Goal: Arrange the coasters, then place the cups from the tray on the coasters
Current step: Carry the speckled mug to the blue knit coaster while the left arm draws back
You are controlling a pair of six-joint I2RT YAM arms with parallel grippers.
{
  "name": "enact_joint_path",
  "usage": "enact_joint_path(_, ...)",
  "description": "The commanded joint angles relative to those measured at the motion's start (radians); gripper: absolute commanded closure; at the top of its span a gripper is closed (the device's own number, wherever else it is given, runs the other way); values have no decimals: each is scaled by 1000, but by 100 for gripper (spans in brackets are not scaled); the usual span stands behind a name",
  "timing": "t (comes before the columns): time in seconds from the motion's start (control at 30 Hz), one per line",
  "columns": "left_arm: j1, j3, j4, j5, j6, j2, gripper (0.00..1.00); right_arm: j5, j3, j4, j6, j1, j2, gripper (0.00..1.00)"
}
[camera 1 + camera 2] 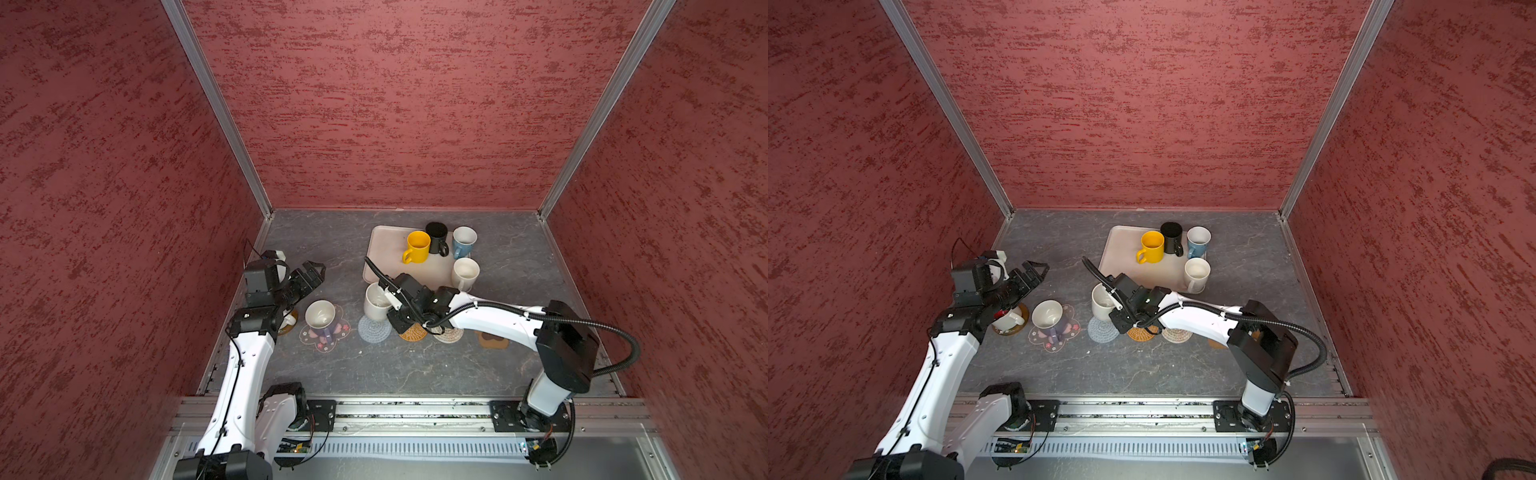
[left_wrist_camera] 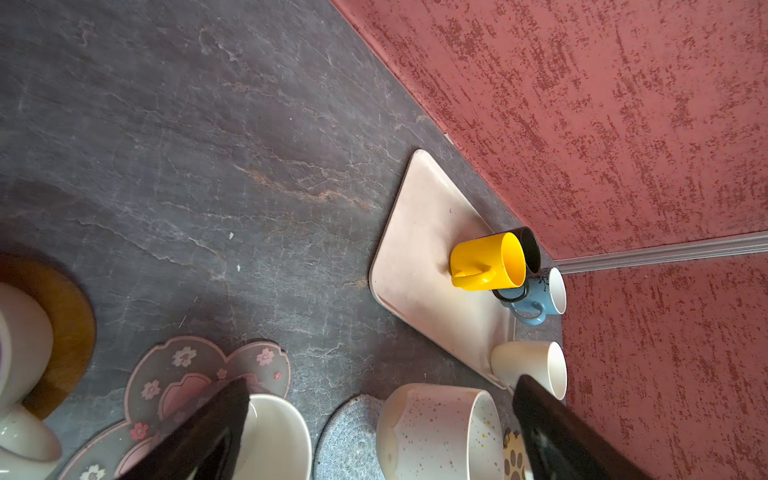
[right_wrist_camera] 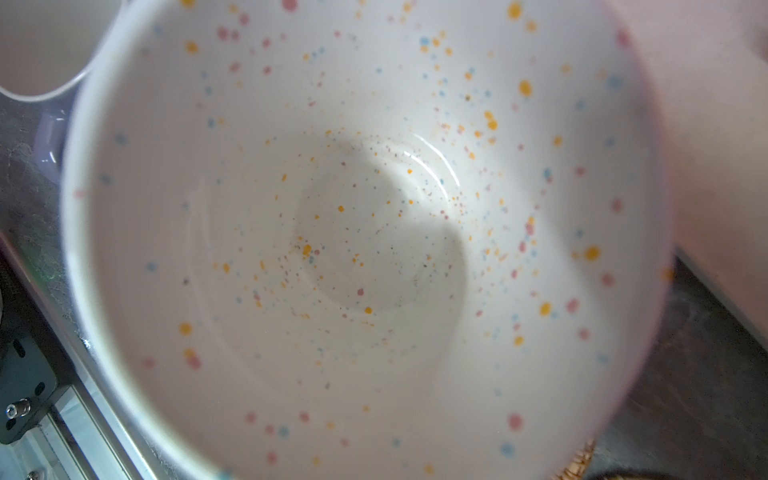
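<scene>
Step in hand: carrying a cup to its coaster; right gripper [image 1: 388, 297] pinching the rim wall of the speckled cup [image 1: 375, 301], lower centre of both top views
Cup position: over the far edge of the grey-blue coaster [image 1: 374, 332]; cannot tell whether the base is seated
Idle arm: left gripper [image 1: 312, 274] spread wide, empty, above the bare counter [image 1: 415, 365], left of centre
Next move, judged: centre the cup on the coaster; lower until it rests; release; rise clear of the rim; then go to the tray [image 1: 384, 253], upper centre
Cups, count: seven; four on the tray, namely yellow cup [image 1: 417, 247], black cup [image 1: 436, 237], light blue cup [image 1: 463, 242], white cup [image 1: 465, 272]; one gripped; two placed
Placed cups: cream cup [image 1: 320, 313] on the pink flower coaster [image 1: 338, 330]; red-lined cup [image 1: 1013, 319] on the wooden disc [image 1: 1017, 331]
Coasters, count: six seen; three bare, namely orange-tan coaster [image 1: 415, 333], beige coaster [image 1: 451, 336], paw coaster [image 1: 492, 340]; the arms may hide more
</scene>
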Motion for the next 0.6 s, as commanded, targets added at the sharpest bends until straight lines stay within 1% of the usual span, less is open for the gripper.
enact_joint_path(0.0,18,-22,25,16,2,-17,1,32,62,92,-24,14,-3,100)
enact_joint_path(0.23,45,-25,29,15,4,-21,0,47,64,100,-30,39,22,100)
enact_joint_path(0.57,51,-23,22,15,5,-20,0,58,87,84,-37,53,58,100)
